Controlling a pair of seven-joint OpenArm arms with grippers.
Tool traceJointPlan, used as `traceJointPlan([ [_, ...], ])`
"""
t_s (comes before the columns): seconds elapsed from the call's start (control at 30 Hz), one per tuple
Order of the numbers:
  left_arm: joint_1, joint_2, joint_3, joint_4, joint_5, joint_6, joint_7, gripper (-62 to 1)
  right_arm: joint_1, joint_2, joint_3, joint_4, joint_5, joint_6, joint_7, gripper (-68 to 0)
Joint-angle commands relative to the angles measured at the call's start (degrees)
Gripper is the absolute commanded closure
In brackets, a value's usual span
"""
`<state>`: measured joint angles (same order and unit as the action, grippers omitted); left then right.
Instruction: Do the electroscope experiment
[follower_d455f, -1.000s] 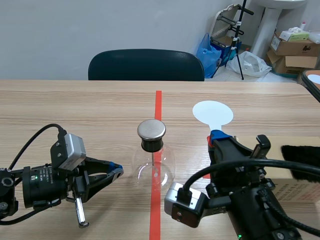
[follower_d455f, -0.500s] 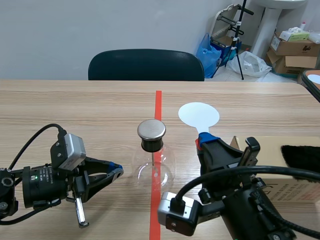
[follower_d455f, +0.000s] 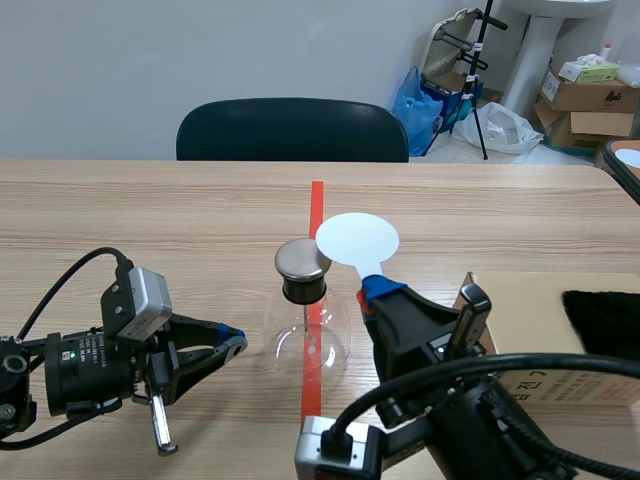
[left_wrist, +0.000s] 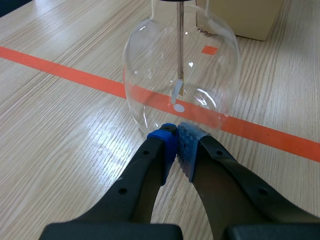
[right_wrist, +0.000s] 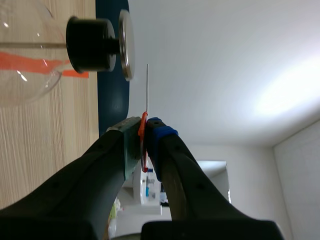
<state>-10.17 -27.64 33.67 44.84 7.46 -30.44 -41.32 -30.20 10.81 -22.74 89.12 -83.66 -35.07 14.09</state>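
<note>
The electroscope, a round glass flask (follower_d455f: 308, 342) with a black stopper and a metal cap (follower_d455f: 302, 258), stands on the red tape line at the table's middle. My right gripper (follower_d455f: 378, 291) is shut on the red handle of a white disc paddle (follower_d455f: 357, 238), and the disc hangs at the cap's right edge. In the right wrist view the paddle (right_wrist: 147, 90) is edge-on between the fingers of the right gripper (right_wrist: 144, 126), close to the cap (right_wrist: 126, 45). My left gripper (follower_d455f: 236, 345) lies low, left of the flask, shut on nothing. Its tips (left_wrist: 176, 131) sit close to the flask's (left_wrist: 182, 75) base; the inner rod (left_wrist: 180, 45) and foil show through the glass.
A cardboard box (follower_d455f: 545, 335) with a black furry cloth (follower_d455f: 605, 320) on it sits at the right, beside my right arm. A dark chair back (follower_d455f: 292, 130) stands behind the table's far edge. Boxes and bags lie on the floor beyond.
My right arm has swung left, carrying the white paddle from right of the flask to the metal cap's edge. The left arm and the flask have stayed still.
</note>
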Motion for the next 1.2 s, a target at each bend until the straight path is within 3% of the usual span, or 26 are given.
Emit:
traceJointPlan([
  [0.0, 0.0, 0.2, -0.2, 1.2, -0.8, -0.1, -0.6, -3.0, 0.5, 0.3, -0.1, 0.4, 0.0, -0.4, 1.1, -1.8],
  [0.47, 0.0, 0.2, -0.2, 1.2, -0.8, -0.1, -0.6, -3.0, 0.5, 0.3, -0.1, 0.4, 0.0, -0.4, 9.6, -1.8],
  [1.17, 0.0, 0.2, -0.2, 1.2, -0.8, -0.1, -0.6, -3.0, 0.5, 0.3, -0.1, 0.4, 0.0, -0.4, 10.3, -1.8],
])
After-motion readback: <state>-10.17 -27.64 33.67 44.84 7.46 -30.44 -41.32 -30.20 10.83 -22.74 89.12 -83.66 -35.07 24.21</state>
